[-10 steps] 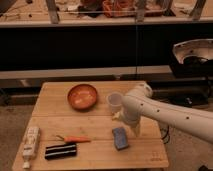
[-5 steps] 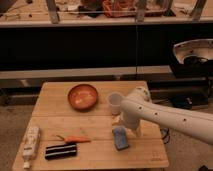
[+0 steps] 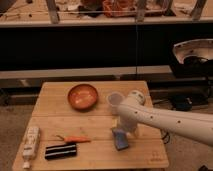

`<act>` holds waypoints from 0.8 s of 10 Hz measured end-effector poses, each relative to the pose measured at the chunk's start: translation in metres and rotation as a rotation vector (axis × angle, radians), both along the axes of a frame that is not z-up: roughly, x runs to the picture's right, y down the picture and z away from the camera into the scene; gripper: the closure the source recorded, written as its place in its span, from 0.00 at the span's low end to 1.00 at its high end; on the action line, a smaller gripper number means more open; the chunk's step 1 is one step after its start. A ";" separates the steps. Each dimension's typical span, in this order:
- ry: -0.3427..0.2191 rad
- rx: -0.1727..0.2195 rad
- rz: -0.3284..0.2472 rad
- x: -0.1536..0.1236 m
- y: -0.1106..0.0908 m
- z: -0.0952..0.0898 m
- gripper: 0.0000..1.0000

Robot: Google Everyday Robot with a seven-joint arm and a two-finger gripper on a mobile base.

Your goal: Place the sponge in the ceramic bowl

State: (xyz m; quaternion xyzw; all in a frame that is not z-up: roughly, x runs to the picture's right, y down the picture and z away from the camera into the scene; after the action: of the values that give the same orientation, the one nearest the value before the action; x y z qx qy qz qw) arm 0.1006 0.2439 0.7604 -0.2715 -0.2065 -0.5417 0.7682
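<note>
- Far left on my wooden table (image 3: pixel 52 107): a long white box (image 3: pixel 32 143), lying flat.
- Next, a black ridged block (image 3: pixel 61 151), with a thin orange carrot (image 3: pixel 76 139) just behind it.
- The ceramic bowl (image 3: pixel 83 96), round and glossy orange-brown, sits farther back; a translucent cup (image 3: pixel 115 100) is beside it, by my arm.
- My gripper (image 3: pixel 122 131) hangs fingers apart, right over the flat light-blue sponge (image 3: pixel 120 142).

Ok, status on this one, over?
Gripper low over sponge, jaws open. Sponge flat on table. Ceramic bowl empty. Plastic cup stands beside the arm.
</note>
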 end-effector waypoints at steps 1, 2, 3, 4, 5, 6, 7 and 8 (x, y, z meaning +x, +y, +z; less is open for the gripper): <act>-0.004 0.005 -0.009 0.000 0.005 0.004 0.20; -0.012 0.011 -0.020 -0.001 0.012 0.012 0.20; -0.016 0.010 -0.023 -0.003 0.016 0.015 0.20; -0.020 0.013 -0.030 -0.006 0.015 0.016 0.20; -0.022 0.015 -0.034 -0.007 0.016 0.017 0.20; -0.023 0.018 -0.040 -0.009 0.017 0.020 0.20; -0.027 0.017 -0.045 -0.011 0.018 0.023 0.20; -0.030 0.017 -0.048 -0.013 0.019 0.024 0.20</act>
State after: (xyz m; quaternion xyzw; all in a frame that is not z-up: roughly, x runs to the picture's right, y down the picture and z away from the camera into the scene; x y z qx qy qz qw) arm 0.0877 0.2627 0.7849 -0.2619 -0.2069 -0.5659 0.7539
